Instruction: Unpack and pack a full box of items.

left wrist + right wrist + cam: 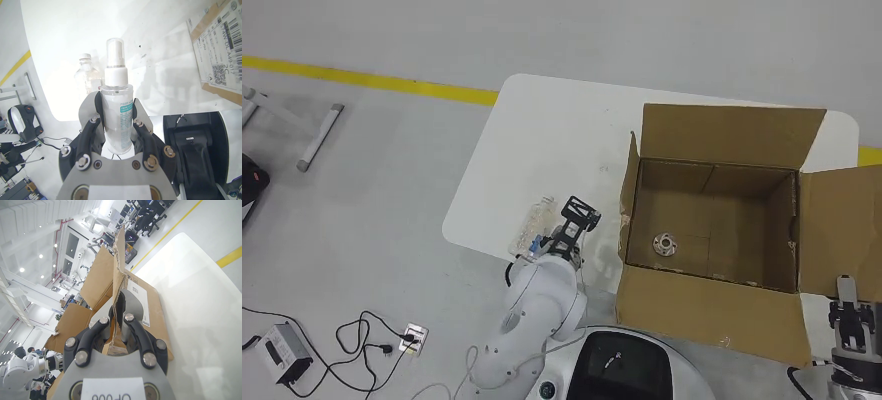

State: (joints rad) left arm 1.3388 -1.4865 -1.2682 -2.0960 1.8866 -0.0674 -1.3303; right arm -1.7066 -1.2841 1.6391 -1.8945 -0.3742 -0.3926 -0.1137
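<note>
While the spray bottle (117,113) is clamped between the jaws of the left gripper (115,106), left of the open cardboard box (707,305) and near a clear water bottle (86,75), the box's right flap (118,256) is pinched by the right gripper (118,308).

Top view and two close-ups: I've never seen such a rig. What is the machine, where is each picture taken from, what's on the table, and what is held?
This is a two-armed robot at a white table. One camera looks down from above the arms. The other two sit on the wrists, each looking along its own tool. On the table stands an open cardboard box with one small round item on its floor. A clear plastic bottle rests near the table's edge. The left tool is closed on a spray bottle, close to that clear bottle. The right tool is clamped on a box flap.
</note>
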